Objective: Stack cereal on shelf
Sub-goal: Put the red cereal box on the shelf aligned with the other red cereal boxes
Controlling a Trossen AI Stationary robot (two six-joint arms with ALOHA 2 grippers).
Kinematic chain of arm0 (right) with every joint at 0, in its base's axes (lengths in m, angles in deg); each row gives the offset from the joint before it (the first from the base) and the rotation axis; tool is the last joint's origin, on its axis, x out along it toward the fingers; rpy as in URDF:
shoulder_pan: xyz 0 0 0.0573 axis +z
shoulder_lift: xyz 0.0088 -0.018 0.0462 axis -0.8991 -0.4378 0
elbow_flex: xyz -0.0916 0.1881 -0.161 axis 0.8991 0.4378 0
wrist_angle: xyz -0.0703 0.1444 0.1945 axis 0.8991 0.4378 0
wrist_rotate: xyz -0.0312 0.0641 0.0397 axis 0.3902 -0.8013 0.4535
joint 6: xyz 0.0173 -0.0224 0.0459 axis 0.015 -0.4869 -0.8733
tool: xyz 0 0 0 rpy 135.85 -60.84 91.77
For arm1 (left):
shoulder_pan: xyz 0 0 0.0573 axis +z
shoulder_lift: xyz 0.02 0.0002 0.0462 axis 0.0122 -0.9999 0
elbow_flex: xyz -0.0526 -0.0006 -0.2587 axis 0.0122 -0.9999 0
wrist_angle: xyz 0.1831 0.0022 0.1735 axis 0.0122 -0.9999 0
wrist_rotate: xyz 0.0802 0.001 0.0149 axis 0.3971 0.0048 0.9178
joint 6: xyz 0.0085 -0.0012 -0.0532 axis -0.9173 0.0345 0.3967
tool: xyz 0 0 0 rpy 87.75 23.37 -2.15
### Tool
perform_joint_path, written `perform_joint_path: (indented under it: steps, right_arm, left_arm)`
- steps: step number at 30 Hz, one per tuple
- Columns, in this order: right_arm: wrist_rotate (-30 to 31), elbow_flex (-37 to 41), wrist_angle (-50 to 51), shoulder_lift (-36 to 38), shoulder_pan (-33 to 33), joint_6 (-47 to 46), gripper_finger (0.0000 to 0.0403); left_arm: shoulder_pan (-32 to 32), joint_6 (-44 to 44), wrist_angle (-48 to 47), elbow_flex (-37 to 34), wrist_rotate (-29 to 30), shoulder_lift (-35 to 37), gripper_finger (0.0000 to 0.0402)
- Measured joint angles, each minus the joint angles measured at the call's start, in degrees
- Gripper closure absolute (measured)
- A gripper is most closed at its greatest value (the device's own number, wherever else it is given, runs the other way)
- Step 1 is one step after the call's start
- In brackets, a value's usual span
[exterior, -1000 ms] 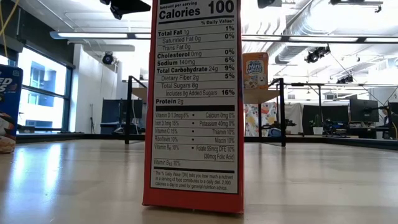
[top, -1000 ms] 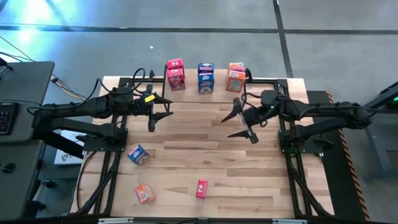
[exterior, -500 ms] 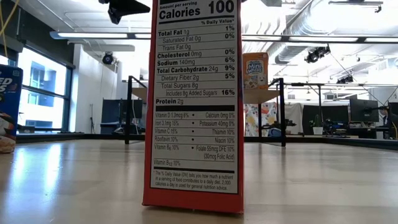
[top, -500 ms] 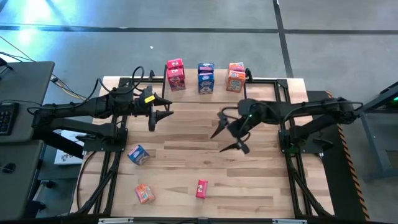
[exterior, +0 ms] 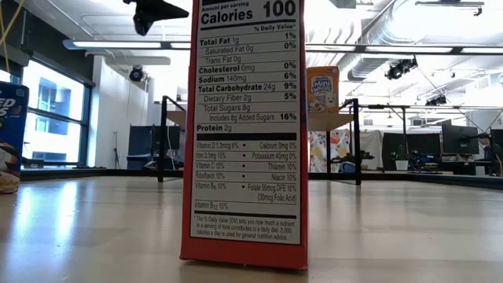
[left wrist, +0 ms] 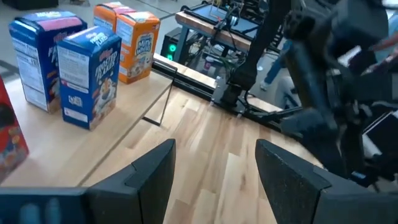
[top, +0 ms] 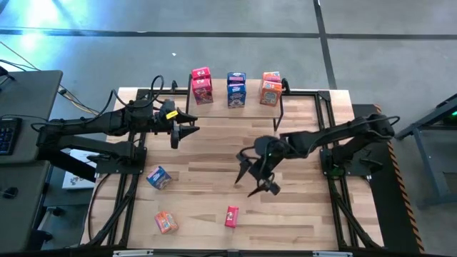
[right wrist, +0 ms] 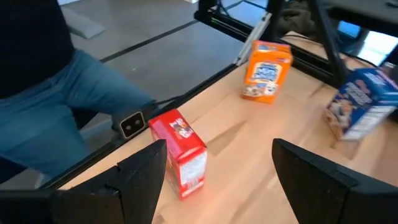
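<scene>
My right end effector [top: 255, 178] has swung down from near the shelf [top: 300, 93] toward the red box [top: 231, 215] at the desk's front, jaws wide, empty. Left end effector [top: 187, 130] hangs w/ nothing in it. Six boxes are up; next pick starts, I think.

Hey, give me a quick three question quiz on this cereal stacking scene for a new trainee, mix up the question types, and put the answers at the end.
1. True or false: the open right gripper hangs above the upright red cardboard cereal box at the table's near edge.
2. How many small cardboard cereal boxes are still off the wooden-topped shelf?
   A. two  B. three  C. five
3. Fill in: the open left gripper holds ____.

Key: 1. False, it is apart from it, over bare table. 2. B: the red one, a tilted blue box and an orange box. 3. nothing.
</scene>
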Motion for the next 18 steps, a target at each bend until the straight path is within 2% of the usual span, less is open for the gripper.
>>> perform_joint_path:
  steps: [6, 18]
  right_arm:
    - [0.00, 0.00, -3.94, -3.12, 2.34, 0.04, 0.0118]
    - [-0.09, -0.02, -9.91, -7.79, 5.93, 2.07, 0.0118]
  left_arm:
    - [-0.98, 3.27, 0.04, 0.00, -1.06, 0.00, 0.0190]
    - [-4.31, 3.37, 0.14, 0.00, -1.04, 0.00, 0.0190]
